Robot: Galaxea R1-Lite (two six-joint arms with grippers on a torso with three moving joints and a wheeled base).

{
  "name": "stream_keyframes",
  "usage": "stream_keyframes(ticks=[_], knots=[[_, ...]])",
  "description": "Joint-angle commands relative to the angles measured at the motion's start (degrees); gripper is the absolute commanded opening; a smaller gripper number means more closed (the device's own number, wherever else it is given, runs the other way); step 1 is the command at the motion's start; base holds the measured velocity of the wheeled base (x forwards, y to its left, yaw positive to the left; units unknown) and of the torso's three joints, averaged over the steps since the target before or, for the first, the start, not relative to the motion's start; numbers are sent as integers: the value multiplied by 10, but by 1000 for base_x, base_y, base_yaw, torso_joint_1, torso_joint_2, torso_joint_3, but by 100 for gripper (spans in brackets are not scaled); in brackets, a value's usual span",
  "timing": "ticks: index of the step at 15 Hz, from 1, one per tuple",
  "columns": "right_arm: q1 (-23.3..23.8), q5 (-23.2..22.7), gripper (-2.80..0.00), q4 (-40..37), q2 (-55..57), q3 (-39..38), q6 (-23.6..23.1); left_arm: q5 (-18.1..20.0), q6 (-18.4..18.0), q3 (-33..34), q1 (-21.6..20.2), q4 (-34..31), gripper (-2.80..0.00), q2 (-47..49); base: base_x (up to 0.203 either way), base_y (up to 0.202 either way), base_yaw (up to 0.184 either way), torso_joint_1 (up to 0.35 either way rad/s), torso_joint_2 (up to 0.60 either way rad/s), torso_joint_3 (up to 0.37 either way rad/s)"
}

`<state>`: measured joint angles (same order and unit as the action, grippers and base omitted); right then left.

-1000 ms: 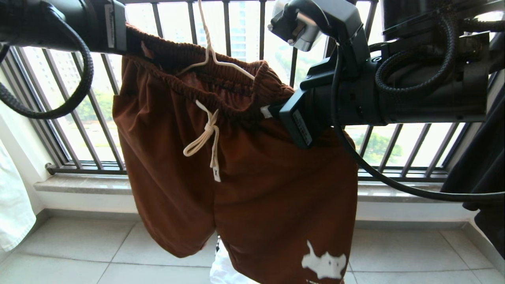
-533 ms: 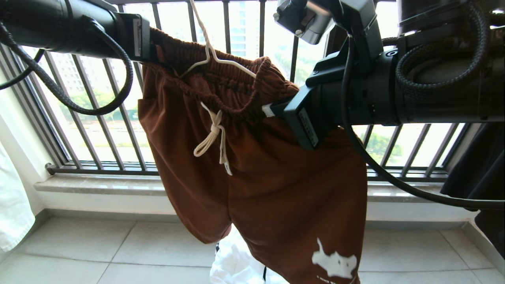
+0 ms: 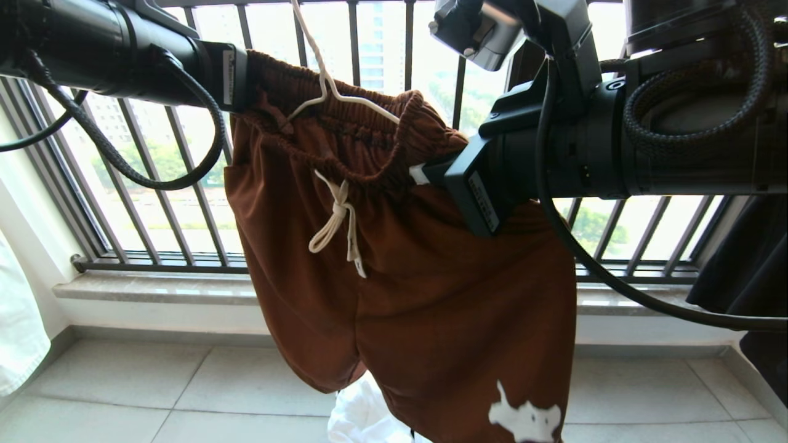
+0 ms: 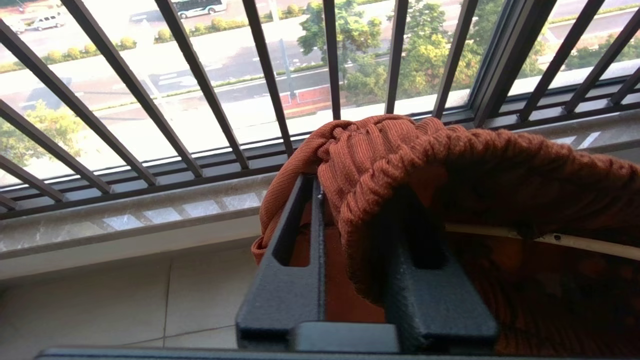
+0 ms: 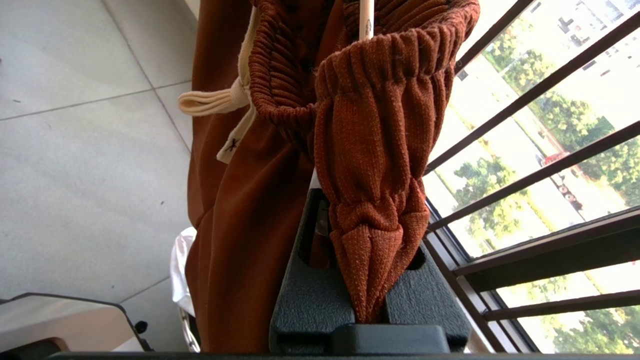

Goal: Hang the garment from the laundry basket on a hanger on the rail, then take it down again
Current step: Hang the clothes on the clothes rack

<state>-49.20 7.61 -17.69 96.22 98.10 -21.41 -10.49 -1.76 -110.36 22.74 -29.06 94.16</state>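
The left gripper [image 4: 357, 225] stands parted around the garment [image 3: 400, 277] waistband; the right gripper [image 5: 370, 280] pinches its other end beside the hanger [image 3: 345, 98]; uneven release could drag it off

A black balustrade [image 3: 184, 160] of vertical bars runs across the window, its lower horizontal rail just above a pale stone sill [image 3: 141, 286] that tops a low white wall. Below lies a floor of large light grey tiles [image 3: 123, 394], with a white cloth [image 3: 360, 415] bunched low in the middle of the head view, another white fabric [image 3: 18, 332] hanging at the far left edge, and a dark garment [image 3: 748, 271] hanging at the far right. Through the bars, the left wrist view shows a road [image 4: 165, 80], green trees [image 4: 425, 55], a white vehicle [image 4: 47, 21] and a bus [image 4: 197, 6] far below.
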Motion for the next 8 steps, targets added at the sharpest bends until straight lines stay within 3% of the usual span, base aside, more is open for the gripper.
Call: stream_keyframes(ticks=[1, 5, 8], knots=[[0, 1, -280, -1, 3, 1, -1, -1, 0, -1, 0, -8, 0, -4, 0, 0, 0, 0, 0, 0], [5, 1, -280, 2, 15, 9, -1, 1, -23, -5, 0, -135, 0, -46, 0, 0, 0, 0, 0, 0], [9, 3, -280, 3, 23, 9, -1, 2, -30, -5, 0, -161, 0, -89, 0, 0, 0, 0, 0, 0]])
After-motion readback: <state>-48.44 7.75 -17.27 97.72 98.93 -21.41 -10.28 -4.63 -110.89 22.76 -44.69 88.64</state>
